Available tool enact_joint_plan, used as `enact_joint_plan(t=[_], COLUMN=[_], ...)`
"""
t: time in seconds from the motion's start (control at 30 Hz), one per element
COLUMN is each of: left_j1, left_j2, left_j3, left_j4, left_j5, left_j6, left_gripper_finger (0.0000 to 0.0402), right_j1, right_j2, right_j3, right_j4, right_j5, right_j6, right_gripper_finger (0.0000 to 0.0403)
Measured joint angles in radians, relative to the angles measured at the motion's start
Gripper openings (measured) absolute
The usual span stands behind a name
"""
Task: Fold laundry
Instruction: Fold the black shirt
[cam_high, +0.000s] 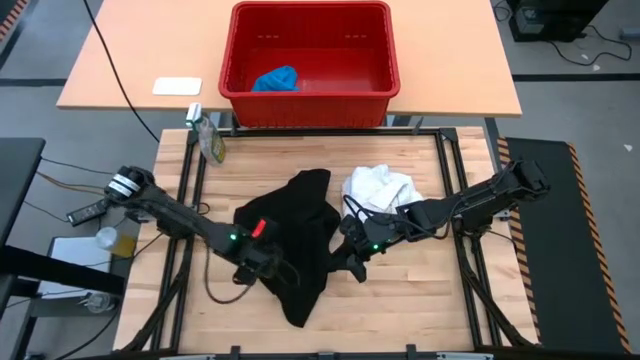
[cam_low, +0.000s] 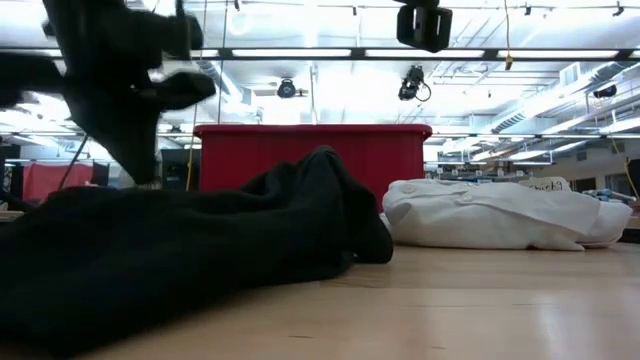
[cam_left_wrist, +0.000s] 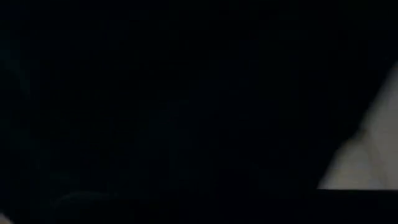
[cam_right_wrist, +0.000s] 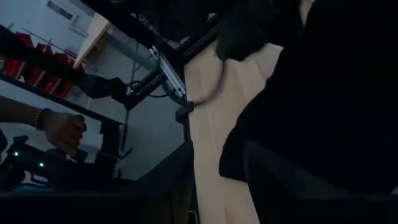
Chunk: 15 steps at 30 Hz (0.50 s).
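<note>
Step in hand, as judged: taking hold of the large black cloth garment (cam_high: 300, 240), which lies crumpled mid-counter (cam_high: 420, 300) beside the bunched white cloth garment (cam_high: 378, 187); the small bright blue cloth (cam_high: 275, 79) sits in the red plastic basket (cam_high: 310, 100). Your left tool (cam_high: 268, 262) is fully closed at the black garment's left edge; whether it holds any fabric, you cannot tell. Your right tool (cam_high: 352, 262) hovers near its right edge, part open; it is not gripping. Next, you likely need both edges secured, then lift and spread it flat before folding.
</note>
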<state>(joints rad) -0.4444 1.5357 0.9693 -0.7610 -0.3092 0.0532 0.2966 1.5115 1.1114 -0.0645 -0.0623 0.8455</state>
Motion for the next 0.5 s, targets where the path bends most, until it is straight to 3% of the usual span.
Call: enact_joint_plan(t=[0.23,0.5], left_j1=[-0.014,-0.015], left_j2=[-0.137,-0.184], left_j3=[-0.037,-0.139], left_j4=[-0.123,-0.068], left_j5=[0.029,0.031], left_j6=[0.017,0.074], left_gripper_finger=[0.0058,0.0207], right_j1=[0.001,0.000], right_j2=[-0.001,-0.001], right_j3=[0.000,0.000], right_j4=[0.002,0.009], right_j5=[0.029,0.108], right_j6=[0.029,0.052], right_gripper_finger=[0.0144,0.0144])
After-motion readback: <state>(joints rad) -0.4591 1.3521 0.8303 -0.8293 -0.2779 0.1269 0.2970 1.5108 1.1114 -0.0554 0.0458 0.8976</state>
